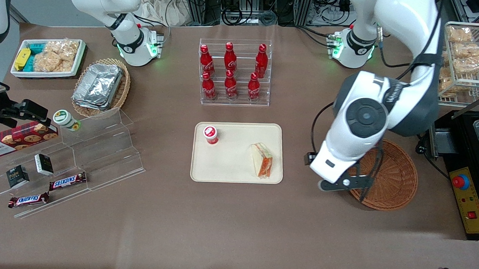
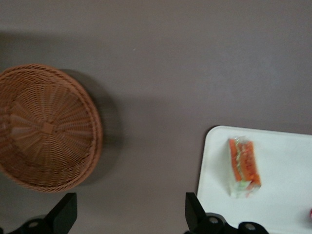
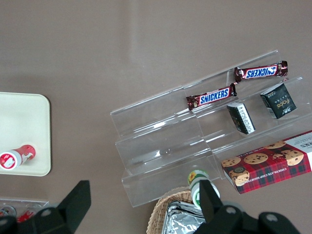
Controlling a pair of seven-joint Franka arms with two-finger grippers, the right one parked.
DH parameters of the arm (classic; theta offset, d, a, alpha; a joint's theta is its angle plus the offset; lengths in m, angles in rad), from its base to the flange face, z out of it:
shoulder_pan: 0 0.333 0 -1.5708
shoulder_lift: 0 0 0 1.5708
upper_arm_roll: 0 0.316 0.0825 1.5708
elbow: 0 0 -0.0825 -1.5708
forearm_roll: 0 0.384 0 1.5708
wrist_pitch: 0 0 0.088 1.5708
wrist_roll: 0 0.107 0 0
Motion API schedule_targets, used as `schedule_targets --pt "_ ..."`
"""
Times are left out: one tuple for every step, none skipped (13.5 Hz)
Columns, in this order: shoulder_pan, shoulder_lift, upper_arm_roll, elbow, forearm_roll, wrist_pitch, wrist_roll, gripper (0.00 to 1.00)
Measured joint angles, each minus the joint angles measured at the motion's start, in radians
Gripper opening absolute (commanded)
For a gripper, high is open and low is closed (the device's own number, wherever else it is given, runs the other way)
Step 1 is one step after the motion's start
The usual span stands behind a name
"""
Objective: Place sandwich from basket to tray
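The sandwich [image 1: 261, 160] [image 2: 243, 167] lies on its side on the cream tray [image 1: 230, 168] [image 2: 282, 204], close to the tray edge nearest the basket, its orange-red and green filling showing. The round reddish-brown basket [image 1: 395, 179] [image 2: 44, 126] holds nothing. My gripper [image 2: 130, 207] hangs open and empty above bare tabletop between tray and basket. In the front view the white wrist [image 1: 343, 155] covers it.
A small red-capped bottle [image 1: 210, 134] stands on the tray. A clear rack of red cola bottles [image 1: 234, 71] stands farther from the front camera. Stepped acrylic shelves with snacks [image 1: 60, 163] lie toward the parked arm's end. A control box with a red button [image 1: 467, 199] is beside the basket.
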Motion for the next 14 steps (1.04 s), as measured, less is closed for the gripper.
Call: schedule_targets --pt "0.023 -0.019 0.0 0.0 0.0 -0.026 0.03 1.0" --pt "0.047 -0.039 0.0 0.0 0.0 -0.052 0.054 1.0" --pt "0.07 -0.057 0.001 0.0 0.0 -0.075 0.074 1.0" --pt "0.089 -0.074 0.001 -0.001 0.0 -0.098 0.092 1.0" --pt "0.108 -0.089 0.001 -0.001 0.0 -0.117 0.115 1.0" --pt "0.129 -0.102 0.001 -0.001 0.0 -0.135 0.149 1.0" --pt "0.151 -0.116 0.001 -0.001 0.0 -0.152 0.182 1.0" --pt "0.176 -0.129 0.001 -0.001 0.0 -0.169 0.213 1.0" --pt "0.203 -0.143 0.001 -0.002 0.0 -0.184 0.246 1.0" --pt "0.234 -0.155 0.0 -0.002 0.0 -0.191 0.285 1.0" --pt "0.266 -0.167 0.0 -0.002 0.0 -0.197 0.328 1.0" --pt "0.299 -0.176 -0.001 -0.003 -0.001 -0.204 0.373 1.0" --pt "0.33 -0.184 -0.002 -0.003 -0.001 -0.208 0.421 1.0" --pt "0.361 -0.191 -0.01 -0.003 -0.002 -0.209 0.458 1.0"
